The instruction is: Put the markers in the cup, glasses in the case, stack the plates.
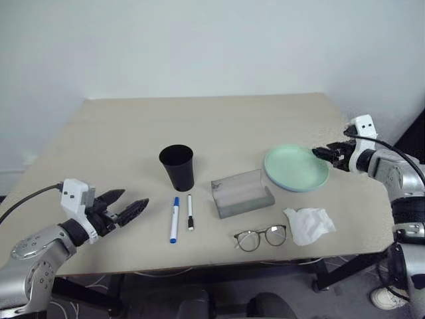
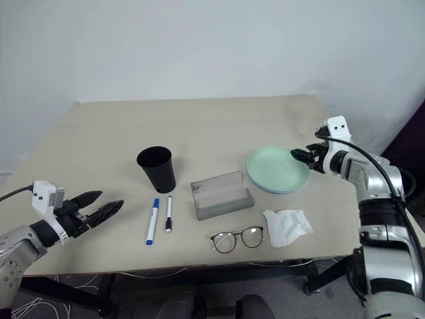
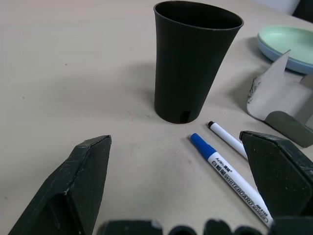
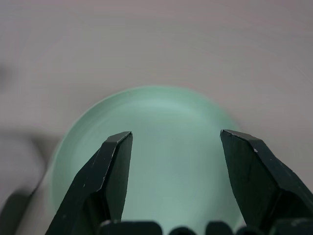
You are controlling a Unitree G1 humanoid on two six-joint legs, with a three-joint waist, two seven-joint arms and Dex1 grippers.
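Note:
The mint green plate [image 1: 292, 166] lies on top of the light blue plate [image 1: 300, 189] at the table's right. My right gripper [image 1: 319, 153] hovers open at their right rim, nothing between its fingers [image 4: 115, 161]. The black cup [image 1: 176, 166] stands upright mid-table. In front of it lie the blue-capped marker [image 1: 174, 219] and the shorter black-capped marker [image 1: 190, 212], side by side. The grey case [image 1: 242, 196] sits open between cup and plates. The glasses [image 1: 260, 237] rest near the front edge. My left gripper [image 1: 135, 197] is open at the front left, pointing toward the markers, apart from them.
A crumpled white tissue [image 1: 309, 224] lies right of the glasses, in front of the plates. The beige table [image 1: 219, 123] ends at a white wall behind. The table's front edge runs just below the glasses.

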